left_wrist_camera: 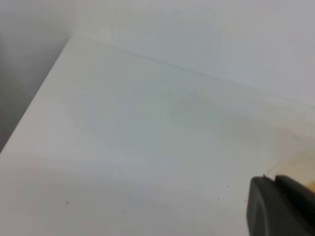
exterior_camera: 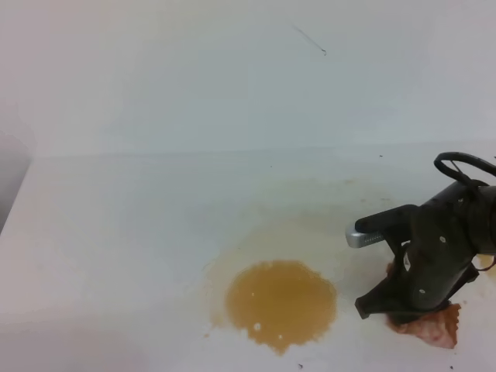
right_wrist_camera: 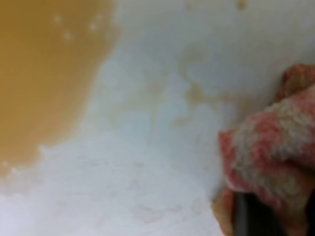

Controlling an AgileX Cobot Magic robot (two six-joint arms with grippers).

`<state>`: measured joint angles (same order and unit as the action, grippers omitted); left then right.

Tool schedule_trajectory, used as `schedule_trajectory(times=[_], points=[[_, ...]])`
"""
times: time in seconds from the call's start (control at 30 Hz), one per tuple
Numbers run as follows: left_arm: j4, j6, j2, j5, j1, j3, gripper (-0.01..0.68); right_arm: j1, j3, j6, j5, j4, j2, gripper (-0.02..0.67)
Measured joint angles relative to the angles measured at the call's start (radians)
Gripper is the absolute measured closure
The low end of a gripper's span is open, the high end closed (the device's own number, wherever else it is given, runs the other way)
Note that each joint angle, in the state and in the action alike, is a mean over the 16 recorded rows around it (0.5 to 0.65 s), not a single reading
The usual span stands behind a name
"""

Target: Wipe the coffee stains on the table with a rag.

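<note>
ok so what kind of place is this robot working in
Probably a lab or test bench, not a home: a bare white table against a plain white wall, one staged coffee puddle, and a stained pink rag under the right hand. Nothing else furnishes it.

Even, soft overhead light, no harsh shadows; all 3 views blurry, the right wrist view most

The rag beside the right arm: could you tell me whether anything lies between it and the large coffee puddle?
Nothing visible does: only bare, faintly smeared table separates the rag from the coffee puddle.
</note>
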<state>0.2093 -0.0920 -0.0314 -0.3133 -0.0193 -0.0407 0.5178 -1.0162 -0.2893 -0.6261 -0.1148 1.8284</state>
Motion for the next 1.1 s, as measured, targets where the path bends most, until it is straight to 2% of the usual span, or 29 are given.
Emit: schedule_trajectory(times=[0.2, 0.33, 0.73, 1.1], points=[[0.0, 0.0, 0.0, -0.001, 0.0, 0.0, 0.673, 0.0, 0.0, 0.021, 0.001, 0.038, 0.008, 0.556], [0.0, 0.0, 0.0, -0.001, 0.0, 0.0, 0.673, 0.0, 0.0, 0.048, 0.008, 0.078, 0.009, 0.598], [0.0, 0.0, 0.0, -0.001, -0.001, 0.008, 0.673, 0.0, -0.025, 0.138, 0.026, 0.185, 0.03, 0.61], [0.0, 0.0, 0.0, -0.001, -0.005, 0.005, 0.673, 0.015, -0.137, 0.186, -0.005, 0.231, 0.097, 0.611]])
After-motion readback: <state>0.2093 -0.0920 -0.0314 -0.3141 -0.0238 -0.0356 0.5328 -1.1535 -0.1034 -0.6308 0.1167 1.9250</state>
